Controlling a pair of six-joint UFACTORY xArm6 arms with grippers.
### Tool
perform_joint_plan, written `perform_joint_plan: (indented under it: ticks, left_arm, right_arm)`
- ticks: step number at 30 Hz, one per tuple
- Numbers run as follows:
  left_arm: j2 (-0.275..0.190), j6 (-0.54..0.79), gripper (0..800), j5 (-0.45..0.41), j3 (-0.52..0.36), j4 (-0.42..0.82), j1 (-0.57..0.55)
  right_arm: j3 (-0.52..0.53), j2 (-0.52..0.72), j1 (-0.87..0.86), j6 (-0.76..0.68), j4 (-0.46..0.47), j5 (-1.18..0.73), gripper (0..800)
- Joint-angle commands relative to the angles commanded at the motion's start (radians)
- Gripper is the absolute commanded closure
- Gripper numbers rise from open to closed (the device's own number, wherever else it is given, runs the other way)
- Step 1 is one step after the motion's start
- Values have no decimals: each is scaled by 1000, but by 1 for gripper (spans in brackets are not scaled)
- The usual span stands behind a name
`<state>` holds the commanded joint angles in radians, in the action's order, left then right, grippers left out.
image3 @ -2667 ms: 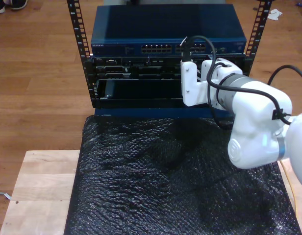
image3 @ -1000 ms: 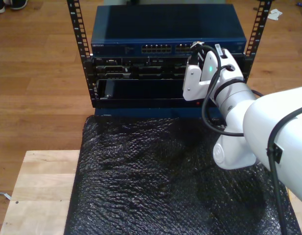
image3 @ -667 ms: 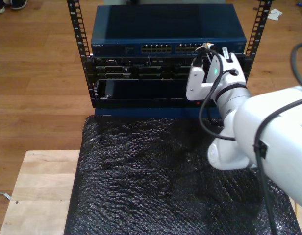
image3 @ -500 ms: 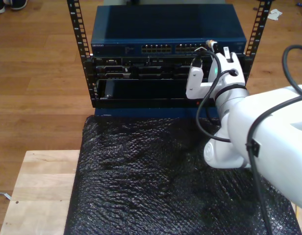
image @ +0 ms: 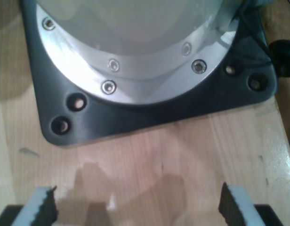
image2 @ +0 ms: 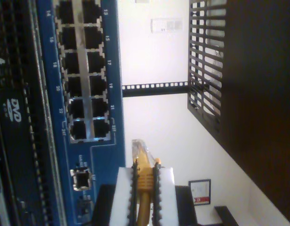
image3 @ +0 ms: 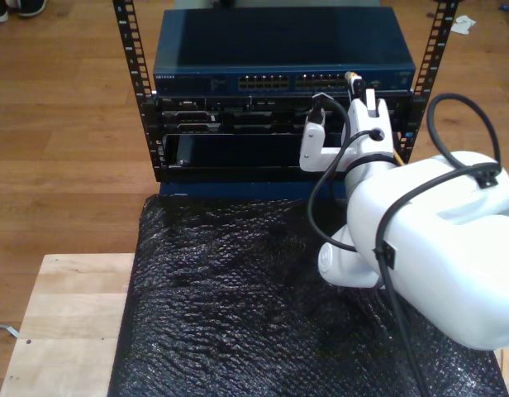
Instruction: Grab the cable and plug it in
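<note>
The cable (image2: 144,176) is pinched between the pads of my second gripper (image2: 144,188), its clear-tipped plug poking out past the fingertips, close in front of the blue network switch (image2: 95,160) and not yet in any port. In the exterior view, going left to right, the wooden table (image3: 68,322) is seen at the near left, the black bubble wrap (image3: 230,306) covers the middle, the rack (image3: 155,124) stands at the far side, and the white arm reaches in from the right to the switch's right-hand ports. My first gripper (image: 138,207) is spread wide above a wooden surface, near a dark base plate (image: 145,110).
</note>
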<state>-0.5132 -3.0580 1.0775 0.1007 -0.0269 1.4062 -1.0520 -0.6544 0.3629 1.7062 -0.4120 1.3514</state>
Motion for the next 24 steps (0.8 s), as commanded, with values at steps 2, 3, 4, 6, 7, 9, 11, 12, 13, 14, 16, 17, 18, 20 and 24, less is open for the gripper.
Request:
perform_joint_plan:
  ticks: [2,3,4,6,7,9,11,12,13,14,16,17,18,20,24]
  left_arm:
    - [0,0,0,0,0,0,0]
    - [0,-2,0,0,0,0,0]
    - [0,0,0,0,0,0,0]
    - [0,0,0,0,0,0,0]
    - [0,-2,0,0,0,0,0]
    - [0,0,0,0,0,0,0]
    - [0,0,0,0,0,0,0]
    - [0,0,0,0,0,0,0]
    - [-2,0,0,0,0,0,0]
    - [0,0,0,0,0,0,0]
    - [0,-2,0,0,0,0,0]
    - [0,-2,0,0,0,0,0]
    - [0,-2,0,0,0,0,0]
    - [-2,0,0,0,0,0,0]
    - [0,0,0,0,2,0,0]
  right_arm:
    - [-14,-14,5,0,-9,0,800]
    - [-18,-18,6,0,-11,0,800]
    - [-23,-21,6,0,-12,0,800]
    - [-32,-28,6,0,-11,0,800]
    - [-37,-34,6,0,-12,-2,800]
    - [-51,-44,6,0,-12,-2,800]
    - [-66,-55,8,0,-14,-2,800]
    - [-72,-60,6,0,-14,-2,800]
    - [-77,-63,8,0,-14,-2,800]
    - [-80,-66,8,0,-15,-2,800]
    - [-83,-69,8,0,-17,-2,800]
    - [-84,-72,8,0,-18,-2,800]
    - [-89,-75,8,0,-21,-3,800]
    - [-95,-81,8,0,-25,-3,800]
    - [-104,-84,8,-2,-26,-3,800]
